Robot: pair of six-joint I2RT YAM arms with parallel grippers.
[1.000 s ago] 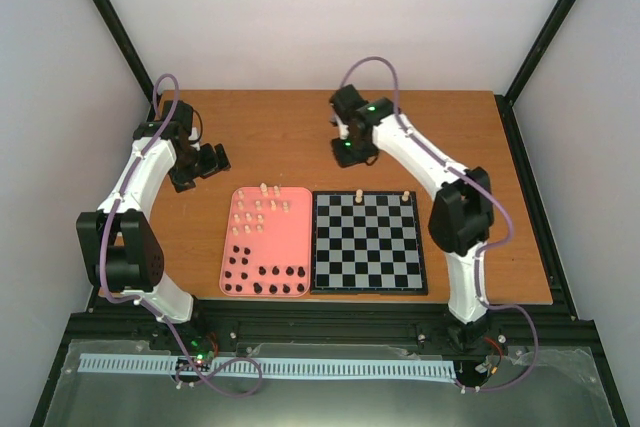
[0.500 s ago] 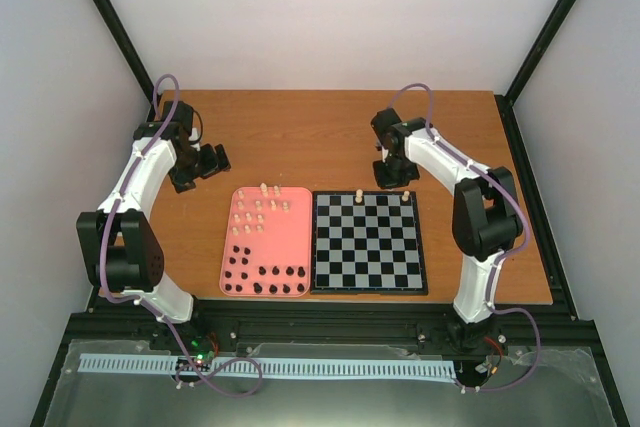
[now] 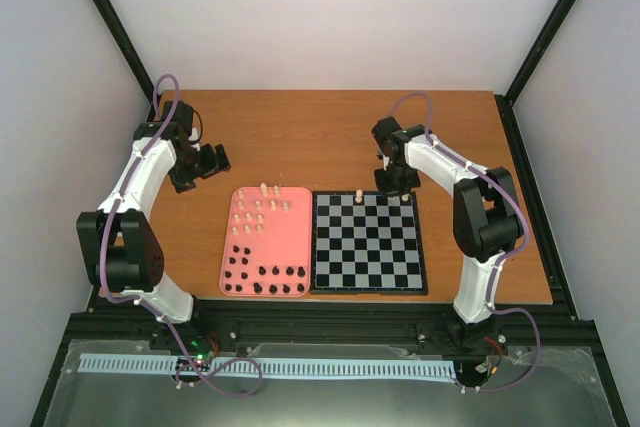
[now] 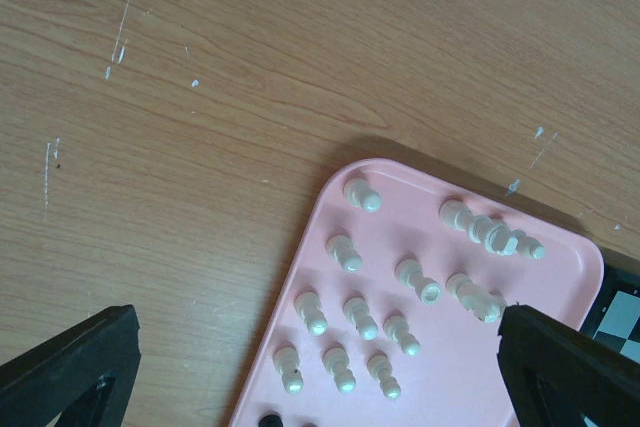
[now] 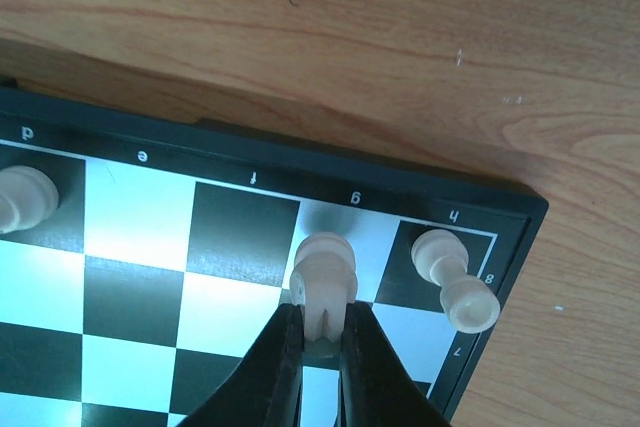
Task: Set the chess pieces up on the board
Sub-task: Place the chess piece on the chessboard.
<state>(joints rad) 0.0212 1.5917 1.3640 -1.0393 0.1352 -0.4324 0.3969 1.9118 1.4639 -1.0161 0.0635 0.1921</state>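
From above, your right gripper (image 3: 398, 183) sits over the far right edge of the board (image 3: 368, 247); a second ago it hung over bare table (image 3: 290, 137). In your right wrist view it pinches a cream piece (image 5: 323, 272) on the g square, beside the corner piece (image 5: 452, 285). In the left wrist view, your left gripper (image 4: 315, 322) gapes wide above the table by the pink tray's corner, unmoved.

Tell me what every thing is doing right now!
right claw: shut on a cream piece.
held cream piece: upright, over the board's far row.
corner cream piece: standing on the board, free.
left claw: open, holding nothing.
board: lying flat, few pieces on it.
pink tray: lying flat beside the board.
tray cream pieces: waiting on the tray.
black pieces: waiting on the tray.
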